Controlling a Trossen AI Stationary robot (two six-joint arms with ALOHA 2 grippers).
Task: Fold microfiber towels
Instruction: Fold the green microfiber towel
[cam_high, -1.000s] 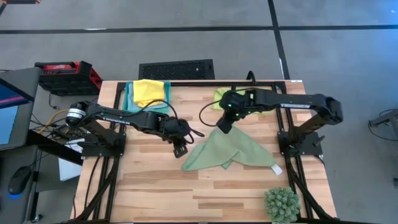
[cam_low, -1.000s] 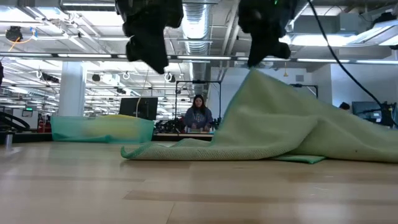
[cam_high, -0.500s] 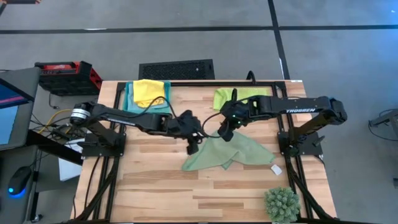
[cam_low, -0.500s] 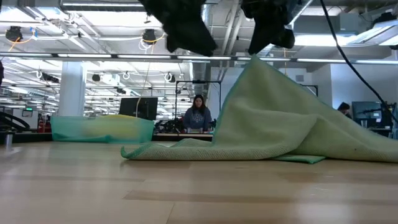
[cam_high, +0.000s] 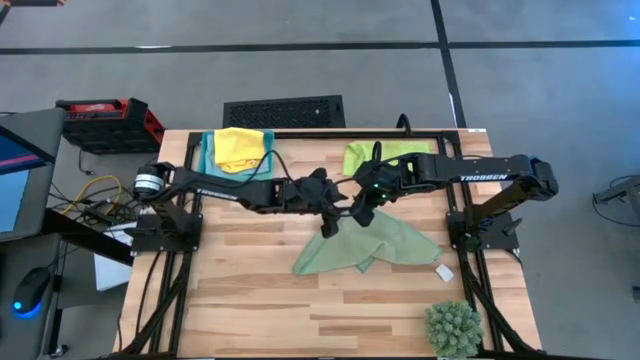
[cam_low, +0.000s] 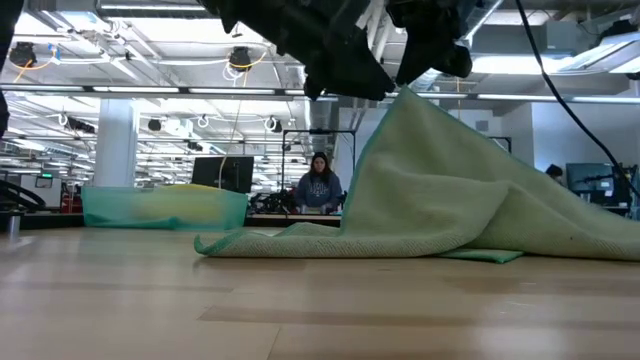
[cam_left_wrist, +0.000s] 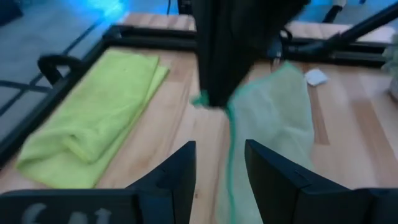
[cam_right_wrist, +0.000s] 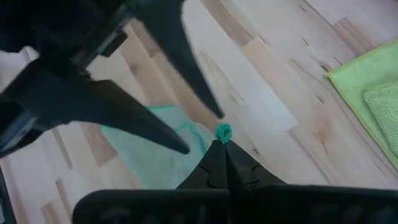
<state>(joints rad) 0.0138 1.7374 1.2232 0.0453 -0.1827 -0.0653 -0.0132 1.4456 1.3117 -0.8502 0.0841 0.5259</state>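
Two pincers meet mid-tabletop (cam_high: 250, 300): right pincer (cam_high: 362, 213) clenched on the sage green towel's (cam_high: 365, 245) raised corner, left pincer (cam_high: 335, 218) released just beside it at nine o'clock, towel draping toward six o'clock.

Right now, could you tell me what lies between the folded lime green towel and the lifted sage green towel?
Only bare wooden table separates the lime green towel from the sage green towel, seen in the left wrist view.
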